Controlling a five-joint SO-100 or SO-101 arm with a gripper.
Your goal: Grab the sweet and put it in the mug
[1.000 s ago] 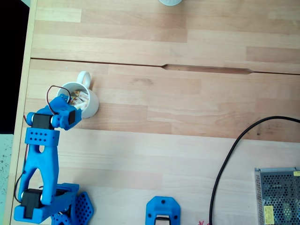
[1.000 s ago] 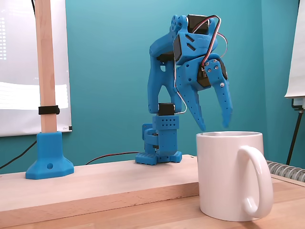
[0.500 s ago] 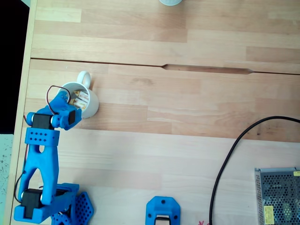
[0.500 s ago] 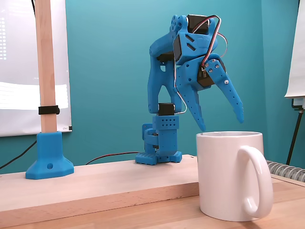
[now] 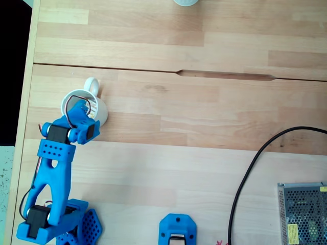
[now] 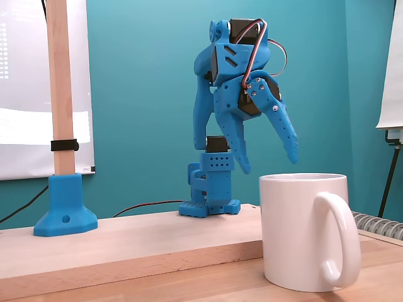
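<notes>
The white mug (image 5: 100,112) stands near the table's left edge in the top-down fixed view, its loop handle (image 5: 92,84) pointing up the picture. The blue arm's wrist (image 5: 76,125) covers most of the mug's mouth there, and the sweet is partly hidden beneath it. From the side, the mug (image 6: 302,233) stands in front at the right, and its wall hides anything inside. The gripper (image 6: 269,165) hangs open just above and behind the rim's left part, with nothing between its fingers.
A black cable (image 5: 245,173) curves over the table's right side toward a metal mesh box (image 5: 304,212). A blue mount (image 5: 177,230) sits at the front edge. A pale round object (image 5: 185,2) shows at the top edge. A wooden post (image 6: 62,94) rises from a blue foot.
The jaws spread wider above the mug. The arm then shifted left in the side view. From above, its wrist now covers part of the sweet that showed inside the mug.
</notes>
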